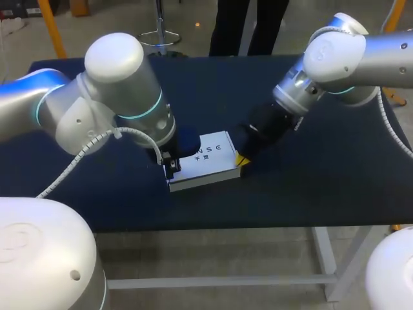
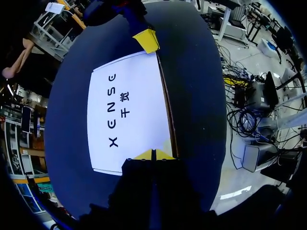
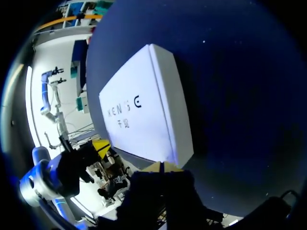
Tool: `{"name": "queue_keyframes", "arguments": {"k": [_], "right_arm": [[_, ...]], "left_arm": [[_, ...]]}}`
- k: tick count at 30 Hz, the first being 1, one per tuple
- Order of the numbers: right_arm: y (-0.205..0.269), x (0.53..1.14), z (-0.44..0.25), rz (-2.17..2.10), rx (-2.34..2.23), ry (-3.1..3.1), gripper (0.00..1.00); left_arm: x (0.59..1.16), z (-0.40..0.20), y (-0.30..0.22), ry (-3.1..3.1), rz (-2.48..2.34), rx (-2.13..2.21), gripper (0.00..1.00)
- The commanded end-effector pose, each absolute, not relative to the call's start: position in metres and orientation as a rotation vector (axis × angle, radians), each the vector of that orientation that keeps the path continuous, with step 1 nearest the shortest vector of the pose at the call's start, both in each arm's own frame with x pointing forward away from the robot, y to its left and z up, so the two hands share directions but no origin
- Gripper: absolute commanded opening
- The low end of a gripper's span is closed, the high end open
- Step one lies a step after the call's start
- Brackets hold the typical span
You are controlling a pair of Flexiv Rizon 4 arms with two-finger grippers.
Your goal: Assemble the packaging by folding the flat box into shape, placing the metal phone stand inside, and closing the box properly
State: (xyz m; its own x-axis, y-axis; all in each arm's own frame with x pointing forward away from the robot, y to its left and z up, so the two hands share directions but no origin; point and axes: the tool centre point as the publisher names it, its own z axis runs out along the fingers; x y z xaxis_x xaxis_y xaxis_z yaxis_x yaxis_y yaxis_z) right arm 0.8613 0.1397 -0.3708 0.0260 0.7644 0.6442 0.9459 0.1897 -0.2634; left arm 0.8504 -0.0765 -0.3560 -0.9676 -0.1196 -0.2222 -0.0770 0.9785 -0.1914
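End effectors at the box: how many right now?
2. The left end effector is at the white box's left end, the right end effector at its right end; neither is hidden.

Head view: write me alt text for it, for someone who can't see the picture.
A closed white box lies flat in the middle of a dark blue table. The left gripper sits at the box's left end, and the yellow tip of the right gripper is at its right corner.

matt white cardboard box (image 1: 208, 163) on dark cloth table (image 1: 310, 187).
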Motion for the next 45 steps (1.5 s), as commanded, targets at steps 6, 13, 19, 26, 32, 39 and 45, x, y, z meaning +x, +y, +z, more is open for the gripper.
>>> {"name": "queue_keyframes", "arguments": {"k": [6,13,19,26,32,39,45], "right_arm": [[0.104,0.84,-0.331,-0.537,-1.67,-1.865,0.82],[0.057,0.829,-0.308,-0.821,-1.673,-2.018,1.0],[0.027,0.819,-0.293,-0.976,-1.738,-2.079,1.0],[0.027,0.819,-0.293,-0.976,-1.738,-2.079,1.0],[0.027,0.819,-0.293,-0.976,-1.738,-2.079,1.0],[-0.006,0.814,-0.294,-1.193,-1.763,-2.198,1.0],[-0.033,0.818,-0.286,-1.422,-1.646,-2.407,1.0]], "left_arm": [[0.82,-0.322,-0.092,2.879,-0.171,-0.284,1.0],[0.798,-0.314,-0.104,2.874,-0.128,-0.538,1.0],[0.78,-0.313,-0.114,2.735,-0.037,-0.856,1.0],[0.777,-0.314,-0.117,2.664,0.017,-0.917,1.0],[0.777,-0.314,-0.117,2.664,0.017,-0.917,1.0],[0.764,-0.309,-0.126,2.643,-0.095,-1.255,1.0],[0.752,-0.311,-0.136,2.567,-0.116,-1.528,1.0]]}}
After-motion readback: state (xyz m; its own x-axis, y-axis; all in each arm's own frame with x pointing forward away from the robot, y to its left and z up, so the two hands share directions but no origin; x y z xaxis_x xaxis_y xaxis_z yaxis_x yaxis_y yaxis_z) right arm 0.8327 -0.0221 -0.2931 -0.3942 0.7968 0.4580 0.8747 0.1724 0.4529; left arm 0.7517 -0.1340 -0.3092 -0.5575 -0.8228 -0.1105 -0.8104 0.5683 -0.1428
